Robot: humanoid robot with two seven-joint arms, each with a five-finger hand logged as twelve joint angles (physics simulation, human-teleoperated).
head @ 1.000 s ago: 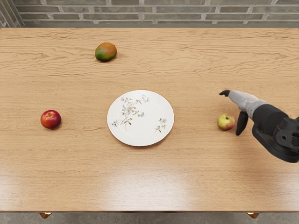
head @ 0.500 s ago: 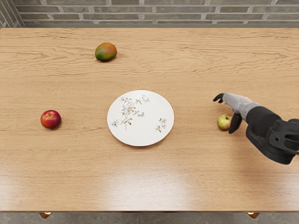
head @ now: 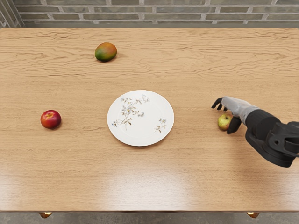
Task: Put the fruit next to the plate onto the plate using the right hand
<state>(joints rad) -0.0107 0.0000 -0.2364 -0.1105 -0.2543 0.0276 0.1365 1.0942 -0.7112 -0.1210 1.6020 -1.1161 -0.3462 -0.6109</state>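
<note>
Several dark-tipped fingers [head: 217,103] of the right hand [head: 233,108] arch open over the small round yellow-green apple [head: 224,122], gripping nothing.

Right robot hand [head: 231,109], fingers [head: 217,103] spread

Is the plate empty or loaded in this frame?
Empty: the plate shows only its flower print. The small apple lies on the table beside it, by the right hand.

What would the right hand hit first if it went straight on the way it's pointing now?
Most likely the small apple, which lies just ahead of the right hand, between its open fingers and thumb. Beyond it comes the plate. The hand's height above the table is hard to judge.
</note>
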